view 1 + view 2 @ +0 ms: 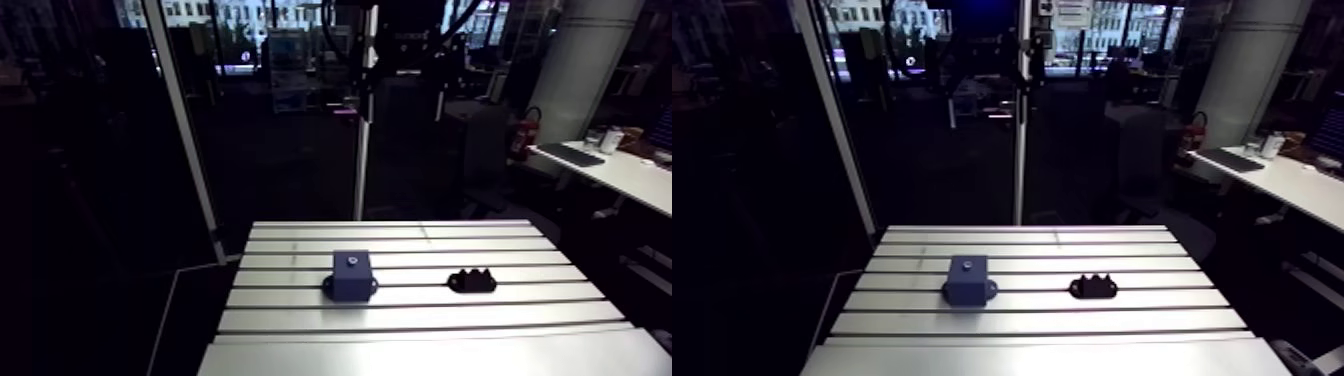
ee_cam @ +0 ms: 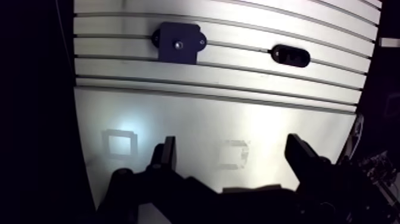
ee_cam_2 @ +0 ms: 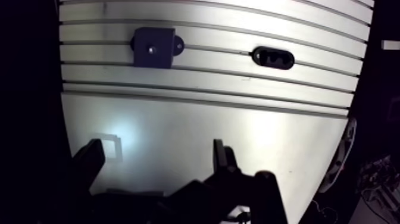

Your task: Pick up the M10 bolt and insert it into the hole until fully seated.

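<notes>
The gripper (image 2: 232, 143) is wide open, empty. Well ahead lie the block (image 2: 178, 43), mid-frame in the arm view, and a holder (image 2: 290, 55) to its right; the bolt cannot be made out.

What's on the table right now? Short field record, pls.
pincer: pincer open, nothing between its fingers, over bare table
table: slotted aluminium table
block: dark-blue rectangular block with side ears, ahead of the pincer; small bright spot on its top, hole or bolt head unclear
holder: black oval holder, beside the block, apart from it
M10 bolt: not made out in any view
</notes>
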